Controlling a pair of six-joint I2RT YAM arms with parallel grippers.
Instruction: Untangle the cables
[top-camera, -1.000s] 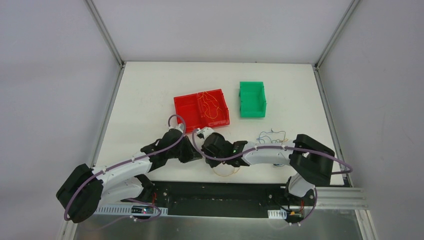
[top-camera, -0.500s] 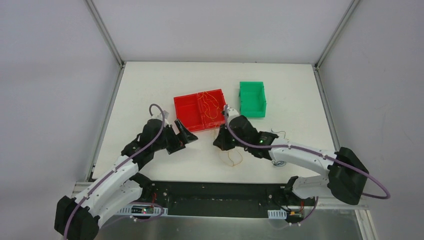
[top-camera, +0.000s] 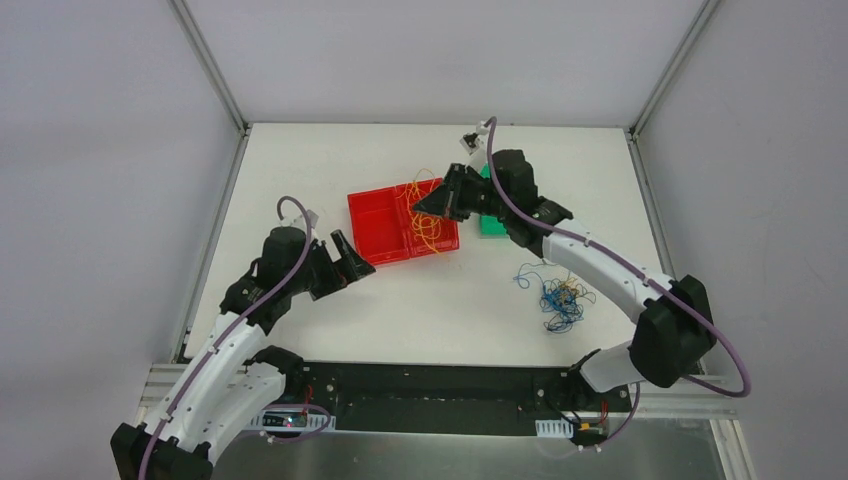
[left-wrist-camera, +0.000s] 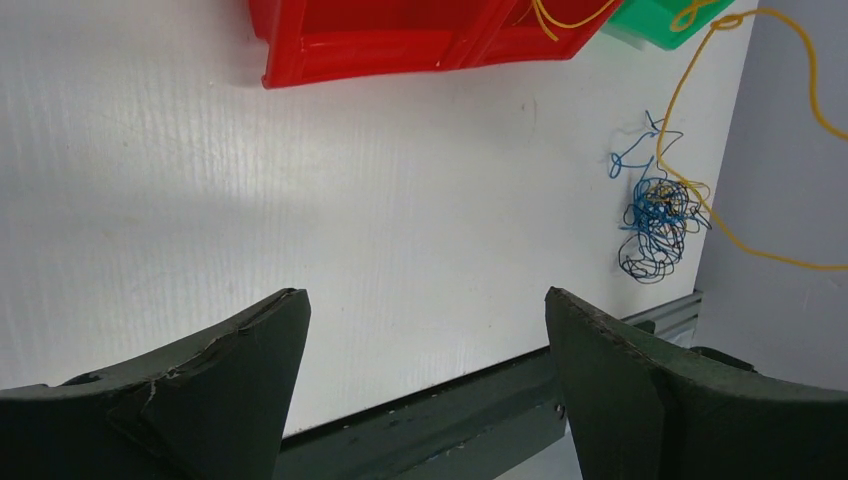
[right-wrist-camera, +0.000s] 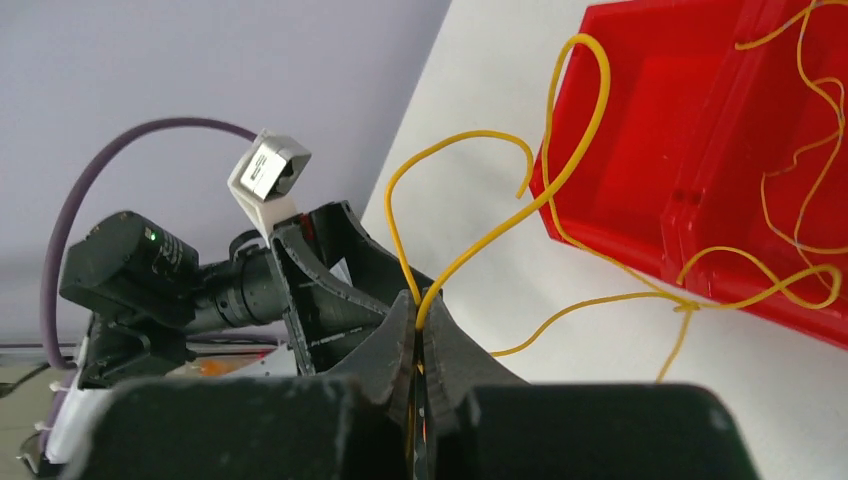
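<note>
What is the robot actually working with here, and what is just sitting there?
In the job:
- yellow cable, pinched in the right gripper
- blue tangle on the table
- red tray holding more yellow strands
- left gripper, open and empty

Lying about:
- green bin, seemingly unused for now

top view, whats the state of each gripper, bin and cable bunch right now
left gripper, open, empty, above the table
right gripper, shut on yellow cable, raised near the red bin
yellow cable, pinched, strands trailing into the red bin
red bin, left compartment empty, right holds yellow strands
green bin, mostly hidden behind the right arm
blue tangle, knotted, lying on the table, untouched
</note>
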